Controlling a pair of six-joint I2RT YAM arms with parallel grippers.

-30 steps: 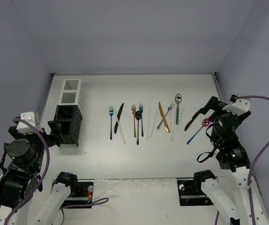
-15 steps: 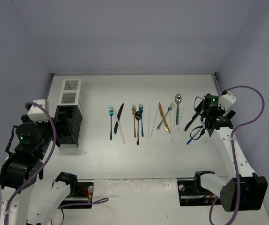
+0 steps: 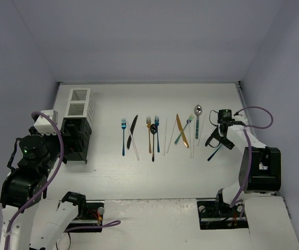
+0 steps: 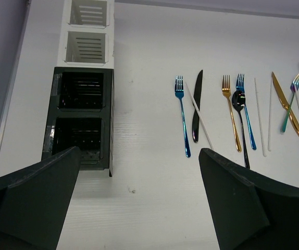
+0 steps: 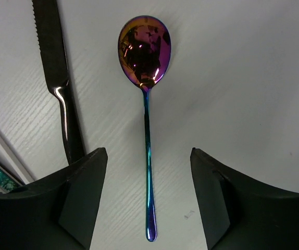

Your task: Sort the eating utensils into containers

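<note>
The right gripper (image 5: 148, 156), jaws apart, straddles the thin handle of the spoon (image 5: 146, 125), which lies flat at the centre of the right wrist view. A black knife (image 5: 55, 67) lies just beside it, at upper left. For a sound pinch, close squarely across the handle, clear of the knife. The left gripper (image 4: 139, 156) hangs wide open, holding nothing. The containers (image 4: 82, 113) stand at the upper left of its view.

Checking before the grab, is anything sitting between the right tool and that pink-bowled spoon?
Nothing visible does. The right tool straddles the pink-bowled spoon, whose handle lies on bare table between the open fingers. The black knife lies alongside, at the outer side of one finger, not in the gap.
</note>
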